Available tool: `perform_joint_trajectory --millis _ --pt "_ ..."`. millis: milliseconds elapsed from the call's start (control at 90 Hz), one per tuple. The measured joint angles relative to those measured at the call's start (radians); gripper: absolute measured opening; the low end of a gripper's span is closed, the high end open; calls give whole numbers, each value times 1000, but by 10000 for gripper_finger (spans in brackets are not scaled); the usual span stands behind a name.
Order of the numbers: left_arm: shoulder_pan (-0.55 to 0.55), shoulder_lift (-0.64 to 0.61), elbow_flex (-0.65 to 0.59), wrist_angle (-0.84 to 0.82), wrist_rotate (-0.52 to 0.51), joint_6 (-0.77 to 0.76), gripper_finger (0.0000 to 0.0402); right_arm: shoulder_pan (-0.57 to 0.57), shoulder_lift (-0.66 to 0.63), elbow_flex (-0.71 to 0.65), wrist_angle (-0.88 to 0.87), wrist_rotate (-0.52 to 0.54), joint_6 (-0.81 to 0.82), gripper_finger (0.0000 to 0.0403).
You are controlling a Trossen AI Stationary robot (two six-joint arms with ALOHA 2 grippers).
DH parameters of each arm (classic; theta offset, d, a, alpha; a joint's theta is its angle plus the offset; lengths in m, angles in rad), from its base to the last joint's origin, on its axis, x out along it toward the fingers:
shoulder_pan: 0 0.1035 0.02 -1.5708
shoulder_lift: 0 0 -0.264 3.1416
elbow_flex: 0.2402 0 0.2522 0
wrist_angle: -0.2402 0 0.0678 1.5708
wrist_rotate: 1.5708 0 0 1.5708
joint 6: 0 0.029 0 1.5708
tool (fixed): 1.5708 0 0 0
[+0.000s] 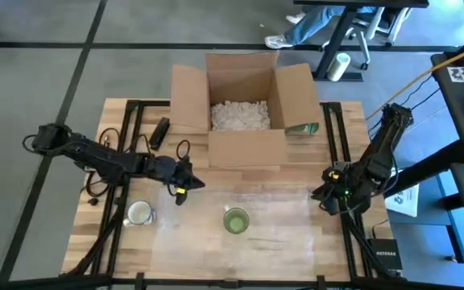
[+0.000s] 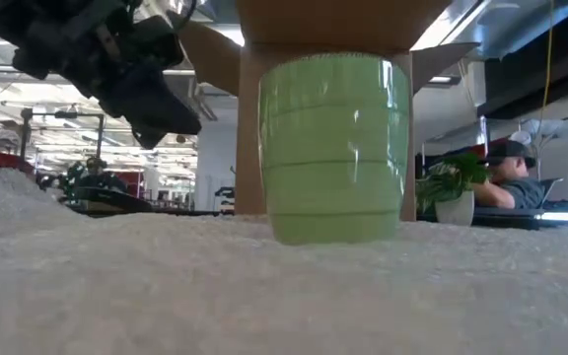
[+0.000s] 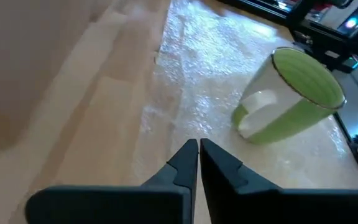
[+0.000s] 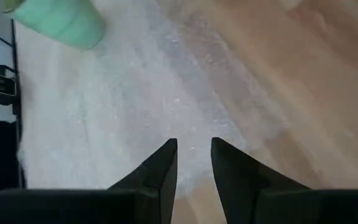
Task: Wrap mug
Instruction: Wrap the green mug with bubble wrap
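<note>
A green mug (image 1: 236,220) stands upright on its base on a clear sheet of bubble wrap (image 1: 284,225) spread over the table's near middle. In the left wrist view the mug (image 3: 291,99) shows a pale handle. My left gripper (image 1: 190,187) hovers left of the mug, over the wrap's left edge. Its fingers (image 3: 199,152) are shut on nothing, and the low view shows it (image 2: 156,99) well above the table. My right gripper (image 1: 321,193) is at the wrap's right edge, open (image 4: 193,149), with the wrap (image 4: 123,99) below it and the mug (image 4: 58,22) farther off.
An open cardboard box (image 1: 244,109) holding white packing peanuts (image 1: 238,115) stands at the table's far middle, just behind the wrap. A white mug stands near the left front and a black object (image 1: 159,131) at the far left. A seated person (image 2: 506,182) is beyond the table.
</note>
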Motion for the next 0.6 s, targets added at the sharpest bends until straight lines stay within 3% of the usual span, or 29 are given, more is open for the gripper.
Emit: perform_joint_trajectory --millis 211,600 --pt "39 0 0 3 -78 14 0 -53 78 4 9 -19 -7 83" --pt "111 0 0 5 -81 23 0 -168 208 4 48 -152 -80 83"
